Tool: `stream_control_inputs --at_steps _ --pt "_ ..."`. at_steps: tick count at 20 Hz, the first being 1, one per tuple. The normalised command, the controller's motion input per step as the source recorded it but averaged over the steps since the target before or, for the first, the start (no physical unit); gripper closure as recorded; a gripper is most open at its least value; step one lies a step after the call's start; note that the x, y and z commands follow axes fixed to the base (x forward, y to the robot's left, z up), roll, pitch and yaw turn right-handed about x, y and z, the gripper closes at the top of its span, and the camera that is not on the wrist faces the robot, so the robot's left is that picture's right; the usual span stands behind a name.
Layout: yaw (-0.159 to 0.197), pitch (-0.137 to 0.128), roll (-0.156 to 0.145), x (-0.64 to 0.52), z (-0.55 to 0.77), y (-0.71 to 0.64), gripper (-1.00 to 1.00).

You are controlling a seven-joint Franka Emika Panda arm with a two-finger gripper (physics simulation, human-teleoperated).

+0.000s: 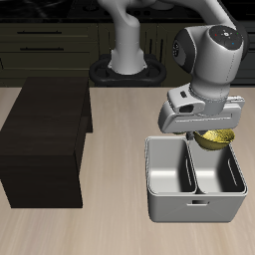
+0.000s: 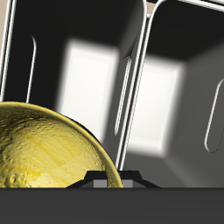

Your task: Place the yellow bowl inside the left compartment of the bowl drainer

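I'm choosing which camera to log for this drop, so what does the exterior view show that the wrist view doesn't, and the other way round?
Only the exterior view shows the dark brown-black box, the wooden table and the robot arm. Only the wrist view looks straight down onto the well floors. Both show the small yellow bowl above the light-grey metal bowl drainer, and the end effector's fingers.

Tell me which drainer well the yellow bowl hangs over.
The yellow bowl hangs over the back rim of the bowl drainer, above the well farther from the dark box.
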Motion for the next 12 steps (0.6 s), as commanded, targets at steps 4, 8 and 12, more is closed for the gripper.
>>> stream_control_inputs --at_steps 4,8,12 --pt "0.011 0.015 0.025 -0.06 -0.1 -0.06 -1.0" --pt "0.004 -0.01 0.037 -0.12 -0.04 -0.01 -1.0" --pt "0.022 -0.008 0.027 -0.07 -0.01 0.02 -1.0"
